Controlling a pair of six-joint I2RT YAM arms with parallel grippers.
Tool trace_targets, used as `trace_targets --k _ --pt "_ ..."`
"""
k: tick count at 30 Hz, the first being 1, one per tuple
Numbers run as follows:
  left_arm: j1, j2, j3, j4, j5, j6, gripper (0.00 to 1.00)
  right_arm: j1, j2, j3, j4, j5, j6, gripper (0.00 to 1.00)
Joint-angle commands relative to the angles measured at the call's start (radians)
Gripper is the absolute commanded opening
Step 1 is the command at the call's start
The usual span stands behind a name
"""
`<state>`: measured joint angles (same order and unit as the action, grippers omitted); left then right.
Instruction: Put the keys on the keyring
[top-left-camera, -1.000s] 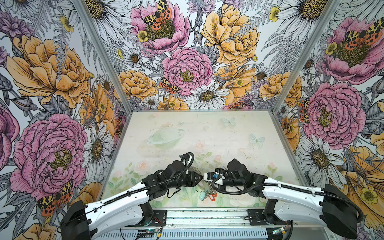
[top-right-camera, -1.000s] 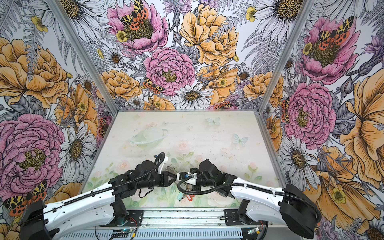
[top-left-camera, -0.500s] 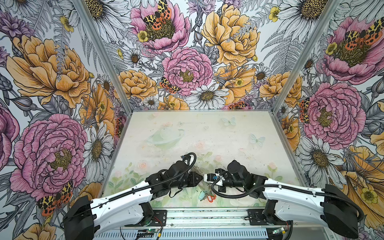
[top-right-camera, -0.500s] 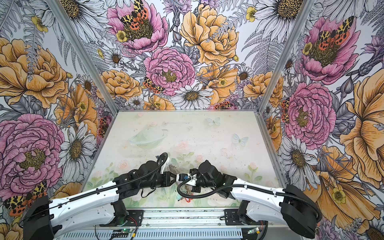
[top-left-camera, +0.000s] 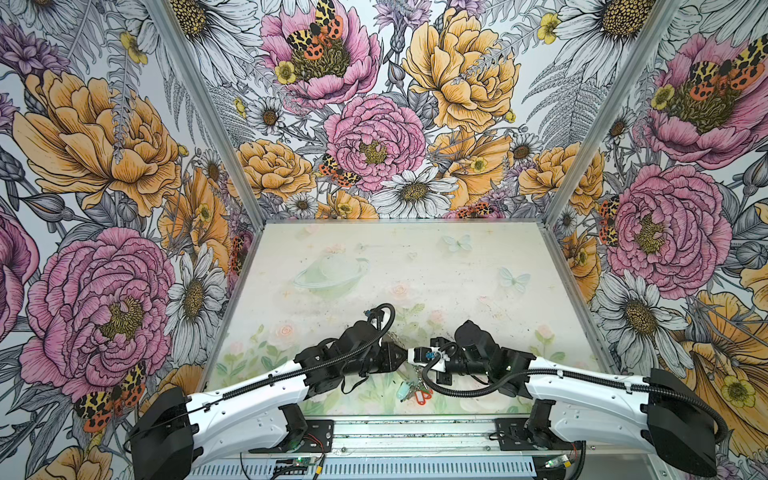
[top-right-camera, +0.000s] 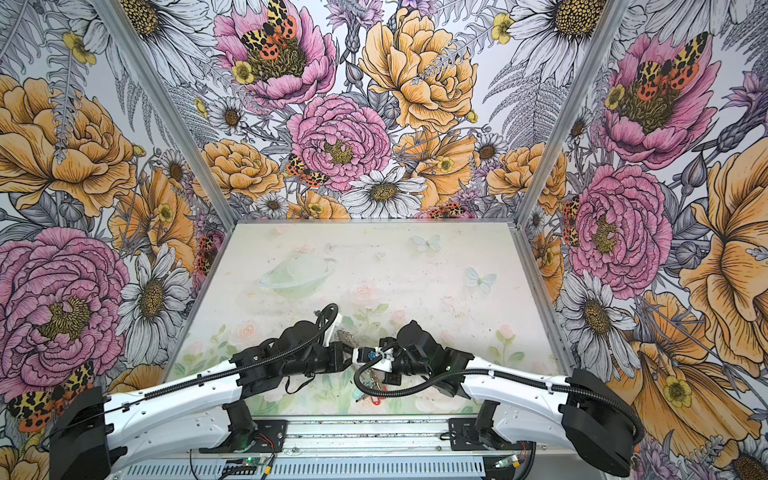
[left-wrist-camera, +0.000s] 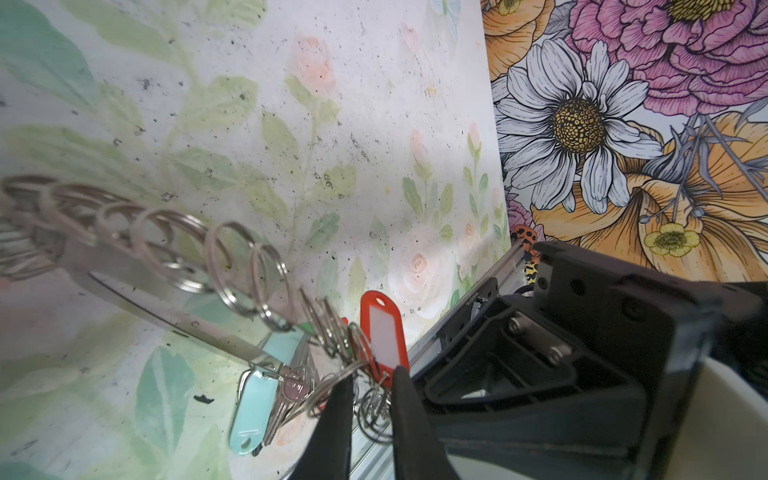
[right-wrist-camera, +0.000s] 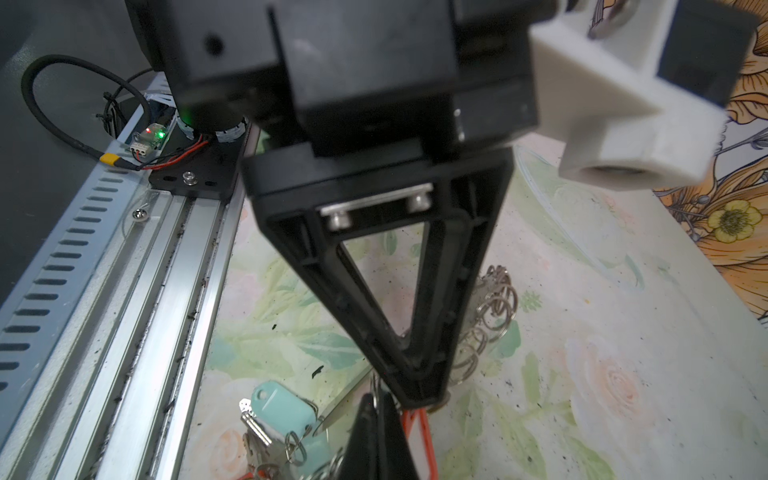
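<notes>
A robotics lab test cell: a booth of flower-printed walls (top-left-camera: 104, 145) on aluminium posts (top-left-camera: 199, 95) encloses a printed tabletop (top-left-camera: 415, 270), and two white-and-black robot arms (top-left-camera: 249, 399) (top-left-camera: 582, 386) are bolted to a slotted metal rail (top-left-camera: 415, 440) at the near edge, among bare wiring (top-left-camera: 309, 440).

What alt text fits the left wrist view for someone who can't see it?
Two black fingers flank a cluster of wire rings beside a red tag with a white label. A flat metal band fringed with silver rings runs across the pale floral table, a teal tag and keys at its near end.
</notes>
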<state>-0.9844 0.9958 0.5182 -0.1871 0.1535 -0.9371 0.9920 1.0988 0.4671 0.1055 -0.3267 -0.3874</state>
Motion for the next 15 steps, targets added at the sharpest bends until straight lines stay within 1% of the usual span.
trace_targets --k 1,8,13,15 --pt "-0.012 0.019 0.011 0.016 0.021 0.0 0.19 0.009 -0.011 0.004 0.0 -0.002 -0.011 0.0" --pt "-0.016 0.028 0.015 0.016 0.014 0.006 0.09 0.009 -0.017 0.006 -0.008 0.012 -0.011 0.0" --pt "-0.016 0.006 0.005 0.007 -0.01 0.005 0.05 0.009 -0.025 0.007 -0.014 0.082 0.016 0.0" --pt "-0.016 -0.013 0.0 0.005 -0.035 0.004 0.04 0.01 -0.029 0.005 -0.013 0.105 0.038 0.0"
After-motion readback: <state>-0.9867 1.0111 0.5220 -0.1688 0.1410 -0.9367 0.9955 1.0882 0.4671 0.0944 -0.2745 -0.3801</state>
